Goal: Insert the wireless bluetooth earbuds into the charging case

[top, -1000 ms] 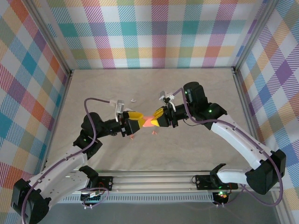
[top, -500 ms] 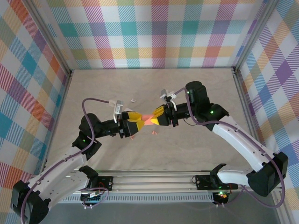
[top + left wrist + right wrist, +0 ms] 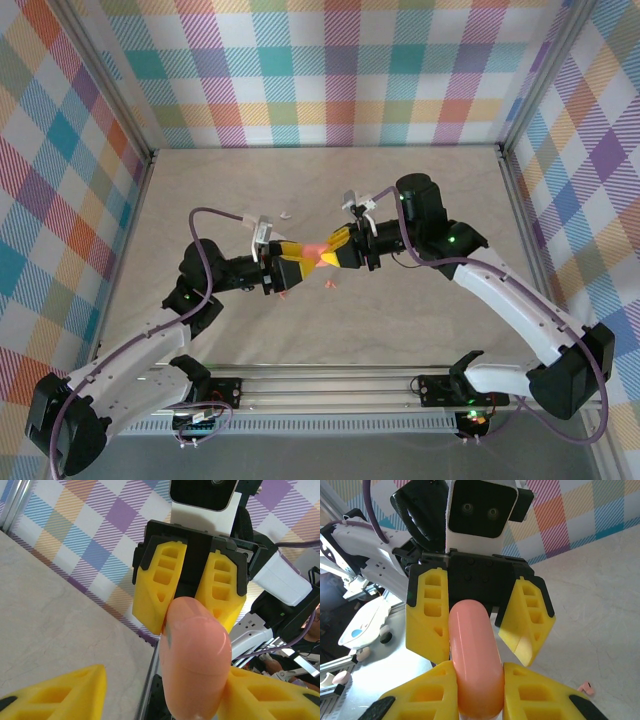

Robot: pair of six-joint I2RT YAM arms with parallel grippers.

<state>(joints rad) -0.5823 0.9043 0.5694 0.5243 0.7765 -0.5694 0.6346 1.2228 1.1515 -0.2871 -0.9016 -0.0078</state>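
surface point(image 3: 200, 180): pale marbled top. The case is held up off it, so anything we fumble drops and probably bounces away.

right pincer point(image 3: 479, 672): clamped on one end of the case, both yellow fingers flat against its sides. That's our anchor, so we'd leave that grip alone.

left pincer point(image 3: 165, 680): faces the right one from the other side, fingers apart around the opposite end. In the right wrist view one finger touches the shell and the other stands clear. We'd centre it first so both pads land together, otherwise closing just shoves the case sideways in the anchor grip.

charging case point(image 3: 316, 257): salmon-pink pebble, looks shut to us, hanging in the air between the two pincers. It's smooth and rounded, so we expect it to squirt out under a skewed squeeze. Our guess is the step in hand is getting a second hold to pop the lid. There's a faint seam in the left wrist view, but we can't tell which half is the lid. We'd grab clear of that seam and go slow.

pink earbud point(image 3: 328, 283): lying on the surface just nearside of the case, not inserted yet.

white earbud point(image 3: 285, 213): tiny speck further back, well apart from the case.
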